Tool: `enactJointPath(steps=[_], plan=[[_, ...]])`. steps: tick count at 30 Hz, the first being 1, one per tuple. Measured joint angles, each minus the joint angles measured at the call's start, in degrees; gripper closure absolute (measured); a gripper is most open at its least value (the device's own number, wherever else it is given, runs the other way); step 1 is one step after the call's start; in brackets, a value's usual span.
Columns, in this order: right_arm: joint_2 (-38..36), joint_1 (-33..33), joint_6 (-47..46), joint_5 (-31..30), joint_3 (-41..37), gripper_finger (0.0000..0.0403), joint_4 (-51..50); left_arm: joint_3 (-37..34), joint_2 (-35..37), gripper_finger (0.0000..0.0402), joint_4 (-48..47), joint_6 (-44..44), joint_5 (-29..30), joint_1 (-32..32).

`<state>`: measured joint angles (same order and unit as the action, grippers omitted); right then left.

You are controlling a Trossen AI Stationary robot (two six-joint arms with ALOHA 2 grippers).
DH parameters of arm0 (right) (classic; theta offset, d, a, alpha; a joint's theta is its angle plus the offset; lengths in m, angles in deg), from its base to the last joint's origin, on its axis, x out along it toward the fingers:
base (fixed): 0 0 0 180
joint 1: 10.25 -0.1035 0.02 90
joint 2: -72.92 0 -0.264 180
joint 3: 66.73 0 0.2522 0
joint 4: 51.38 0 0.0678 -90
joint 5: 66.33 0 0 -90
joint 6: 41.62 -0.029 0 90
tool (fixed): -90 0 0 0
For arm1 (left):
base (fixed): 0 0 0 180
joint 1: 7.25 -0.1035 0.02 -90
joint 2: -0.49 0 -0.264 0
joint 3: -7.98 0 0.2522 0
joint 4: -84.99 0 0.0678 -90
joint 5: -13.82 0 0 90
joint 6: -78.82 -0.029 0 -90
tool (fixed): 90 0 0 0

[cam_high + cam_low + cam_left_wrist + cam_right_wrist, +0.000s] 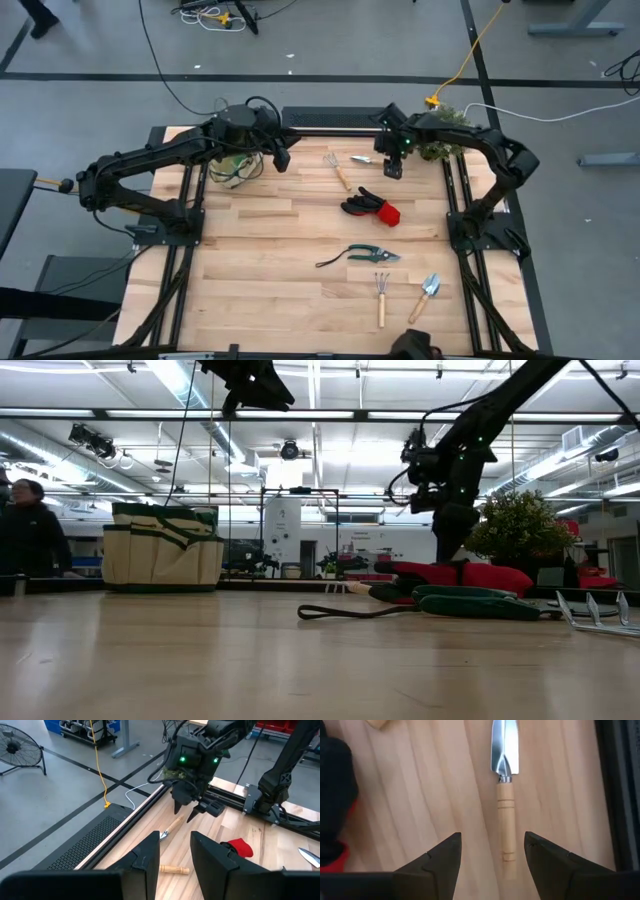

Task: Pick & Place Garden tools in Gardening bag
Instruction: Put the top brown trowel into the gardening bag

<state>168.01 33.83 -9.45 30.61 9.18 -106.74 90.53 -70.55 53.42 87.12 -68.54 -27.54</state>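
**Desk:** Where is your right gripper?

**Me:** I have the right gripper (pixel 393 168) hanging over the far right part of the table (pixel 290 270), above a small wooden-handled trowel (pixel 504 795). Its fingers (pixel 442 857) are partly open and hold nothing. In my right wrist view the handle lies in the gap between them, the silver blade pointing away from the gripper. The tips look clear of the wood, not touching.

**Desk:** What else lies around it?

**Me:** The black-and-red gloves (pixel 370 207) sit just beside it, toward the middle of the table. A wooden-handled fork (pixel 337 170) lies near, on the side toward my other arm. The bushy plant (pixel 445 135) stands close behind the right arm.

**Desk:** And the left gripper?

**Me:** The left gripper (pixel 281 157) hovers above the table at the far edge, fingers parted with a narrow gap, empty. The gardening bag (pixel 232 166) sits right beside it, partly under the arm.

**Desk:** The rest of the tools?

**Me:** Well apart from both grippers, at the near side: pruning shears (pixel 365 255), a small rake (pixel 380 296), and a second trowel (pixel 425 296).
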Motion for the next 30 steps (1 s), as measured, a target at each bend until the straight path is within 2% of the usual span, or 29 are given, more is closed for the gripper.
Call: enactJointPath(steps=[19,25,30], plan=[[7.36,0.96,1.44,-1.11,0.0,0.0183,3.01,-0.02,-0.04,0.0287,0.0,-0.02,0.0,0.0],[7.77,1.84,1.57,-3.54,0.0,0.0183,2.93,-0.01,-0.04,0.0287,0.0,-0.02,0.0,0.0],[7.77,3.35,1.55,-3.16,0.0,0.0183,2.66,0.0,-0.04,0.0287,0.0,-0.02,0.0,0.02]])
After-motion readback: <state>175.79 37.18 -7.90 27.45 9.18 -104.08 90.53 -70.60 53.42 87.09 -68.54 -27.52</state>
